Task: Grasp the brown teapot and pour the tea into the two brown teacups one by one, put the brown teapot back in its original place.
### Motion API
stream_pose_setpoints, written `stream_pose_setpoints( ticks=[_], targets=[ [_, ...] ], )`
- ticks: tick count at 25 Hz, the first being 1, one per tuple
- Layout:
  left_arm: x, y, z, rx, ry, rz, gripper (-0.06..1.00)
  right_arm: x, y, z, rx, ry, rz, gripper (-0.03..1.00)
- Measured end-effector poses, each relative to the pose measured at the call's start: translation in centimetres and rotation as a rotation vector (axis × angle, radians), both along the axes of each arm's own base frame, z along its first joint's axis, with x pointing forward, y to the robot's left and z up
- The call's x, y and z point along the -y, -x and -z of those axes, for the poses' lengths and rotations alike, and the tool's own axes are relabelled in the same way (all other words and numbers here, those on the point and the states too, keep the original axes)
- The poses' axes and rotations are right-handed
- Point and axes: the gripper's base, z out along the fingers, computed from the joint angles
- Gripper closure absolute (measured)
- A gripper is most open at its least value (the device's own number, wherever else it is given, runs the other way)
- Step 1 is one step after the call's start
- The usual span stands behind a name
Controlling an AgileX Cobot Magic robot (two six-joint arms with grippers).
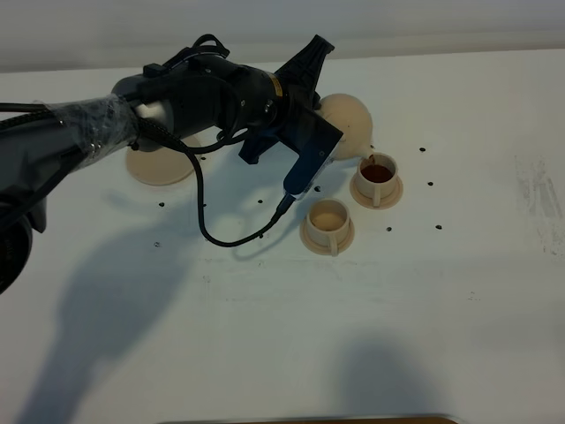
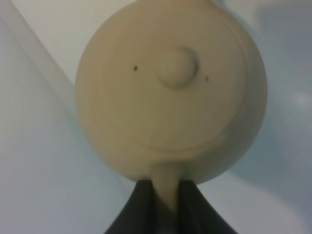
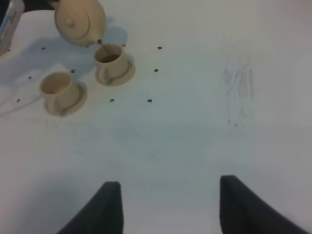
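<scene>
The wide saucer (image 1: 159,166) lay to the left of the left gripper (image 2: 165,190), which clamped the pale beige teapot (image 1: 349,119) by its handle, spout over the tea-filled teacup (image 1: 378,179), near the empty teacup (image 1: 327,223). The right gripper (image 3: 168,195) hung spread, well apart.

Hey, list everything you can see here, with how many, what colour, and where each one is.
teapot: one, pale beige, held tilted, spout over the far teacup.
far teacup: one, pale beige, mid table, dark tea inside.
near teacup: one, pale beige, beside it, looks empty.
large saucer: one, pale beige, rear left, partly behind the left arm.
table: one, white, dotted with small dark dots.
left gripper: one, black, shut on the teapot's handle.
right gripper: one, black, open above bare table.
</scene>
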Motion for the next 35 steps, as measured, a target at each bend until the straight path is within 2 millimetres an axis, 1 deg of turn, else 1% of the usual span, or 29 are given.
stream_pose_setpoints(
  ticks=[12, 35],
  targets=[
    [0.51, 0.32, -0.18, 0.019, -0.016, 0.03, 0.78, 0.0, 0.0, 0.0, 0.0, 0.0, 0.0, 0.53],
    [0.53, 0.27, -0.26, 0.05, -0.044, 0.06, 0.78, 0.0, 0.0, 0.0, 0.0, 0.0, 0.0, 0.53]
  ],
)
